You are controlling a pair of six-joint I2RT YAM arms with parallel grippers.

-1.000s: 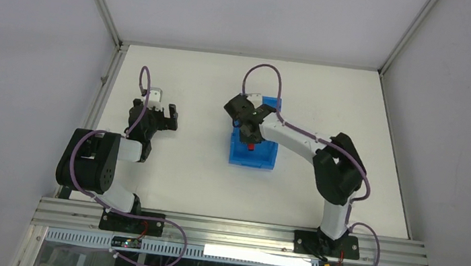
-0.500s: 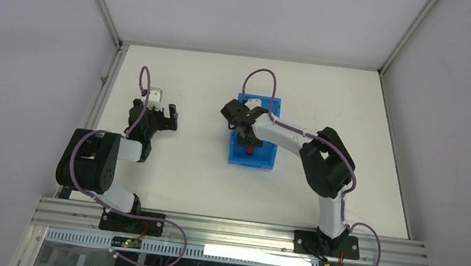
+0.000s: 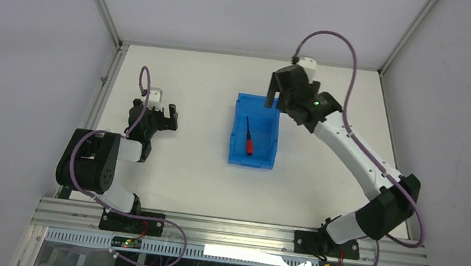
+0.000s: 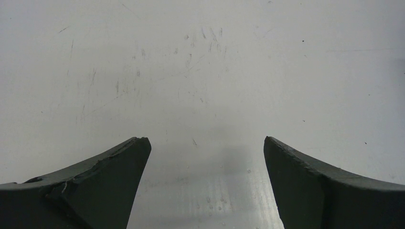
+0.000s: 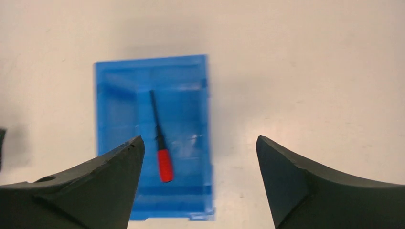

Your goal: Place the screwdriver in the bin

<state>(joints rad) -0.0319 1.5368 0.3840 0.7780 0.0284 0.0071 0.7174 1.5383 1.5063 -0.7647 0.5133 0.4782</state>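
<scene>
The screwdriver [image 3: 248, 137] with a red handle and black shaft lies inside the bright blue bin [image 3: 270, 152] in the middle of the table. From the right wrist, the screwdriver [image 5: 161, 153] lies lengthwise on the floor of the bin [image 5: 114, 86], red handle nearest the camera. My right gripper [image 3: 277, 91] hangs raised beyond the bin's far right corner, jaws wide apart and empty; in its own view the right gripper [image 5: 198, 143] frames the bin's right wall. My left gripper [image 3: 161, 112] stays at the left of the table, open over bare surface; the left gripper [image 4: 205, 143] holds nothing.
A white table top [image 3: 181, 167] carries the bin. A metal frame post [image 3: 106, 83] runs along the left edge and a rail [image 3: 234, 231] crosses the near edge by the arm bases. Grey walls enclose the back and sides.
My right gripper has opened and let go of the screwdriver, which now lies in the bin. The right arm has risen and swung to the far right of the bin. The left arm stays still.
</scene>
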